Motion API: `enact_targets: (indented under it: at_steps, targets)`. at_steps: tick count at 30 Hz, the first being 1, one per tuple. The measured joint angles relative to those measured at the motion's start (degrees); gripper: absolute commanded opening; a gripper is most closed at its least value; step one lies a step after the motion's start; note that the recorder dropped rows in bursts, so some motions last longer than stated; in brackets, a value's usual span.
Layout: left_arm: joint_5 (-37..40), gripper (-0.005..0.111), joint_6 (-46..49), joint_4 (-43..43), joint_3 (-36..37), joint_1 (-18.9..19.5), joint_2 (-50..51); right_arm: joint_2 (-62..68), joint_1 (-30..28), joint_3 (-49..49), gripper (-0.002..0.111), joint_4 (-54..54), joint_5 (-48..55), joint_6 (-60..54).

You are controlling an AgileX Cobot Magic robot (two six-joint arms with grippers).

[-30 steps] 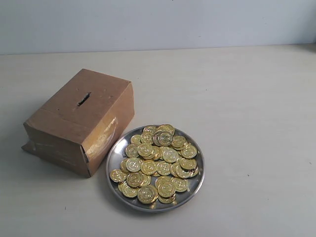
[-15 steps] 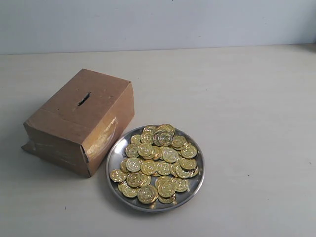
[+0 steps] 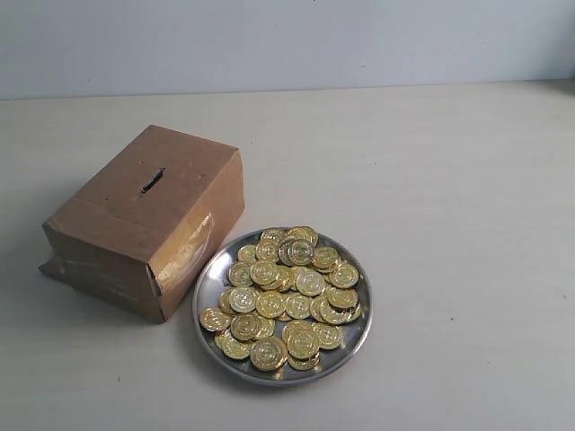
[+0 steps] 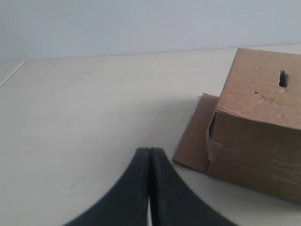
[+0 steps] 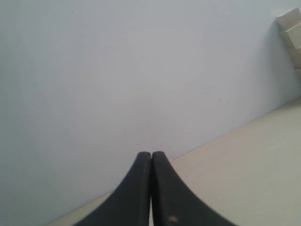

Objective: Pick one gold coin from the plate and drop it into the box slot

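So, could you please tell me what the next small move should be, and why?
Probably open the right gripper and bring it toward the plate: its jaws are shut, empty and facing the wall, while the gold coins lie piled on the plate beside the box.

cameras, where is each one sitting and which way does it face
Exterior view: raised, off the arms, looking down across the table at the box and the plate of gold coins; no part of the robot shows.
Left wrist view: low over the table, facing the box's end and its slot; the shut left hand shows.
Right wrist view: low, facing a blank wall; the shut right hand shows.
Shared: exterior and left wrist views both hold the box and slot.
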Motion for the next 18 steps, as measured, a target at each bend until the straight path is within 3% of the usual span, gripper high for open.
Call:
enact_targets:
  at_steps: [13, 18]
  targets:
    - [0.0, 0.000, 0.0, 0.0, 0.0, 0.0, 0.0, 0.0, 0.0, -14.5, 0.000, 0.3, 12.6, -0.3]
    - [0.0, 0.000, 0.0, 0.0, 0.0, 0.0, 0.0, 3.1, 0.0, -19.5, 0.000, 5.9, 21.9, -10.2]
